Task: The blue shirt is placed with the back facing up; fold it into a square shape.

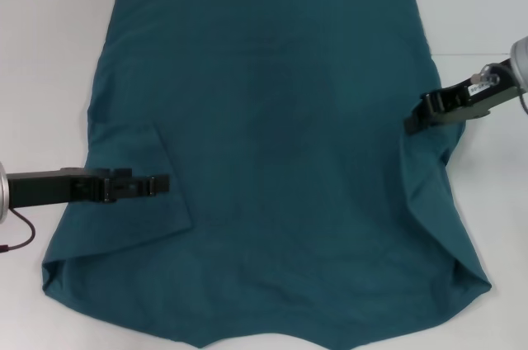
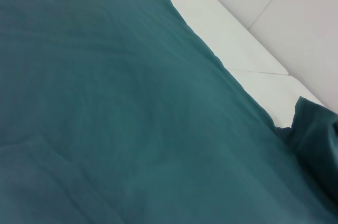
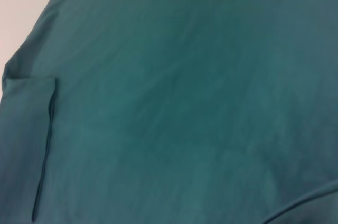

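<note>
Cloth of the blue shirt point(image 1: 280, 160) covers most of the white bench point(image 1: 49, 28), spread flat, its long axis running away from the robot: straight hem at the far edge, collar end nearest the robot. Its left sleeve point(image 1: 136, 193) is folded inward over the body, and the left gripper point(image 1: 162, 186) lies low on that flap, pointing toward the shirt's middle. The right gripper point(image 1: 412, 123) meets the opposite side edge, where the cloth puckers just beside it. Whether the left jaws are clenched or released cannot be told; the right ones are shut. Both wrist views show little but teal cloth point(image 2: 132, 108) point(image 3: 200, 97).
</note>
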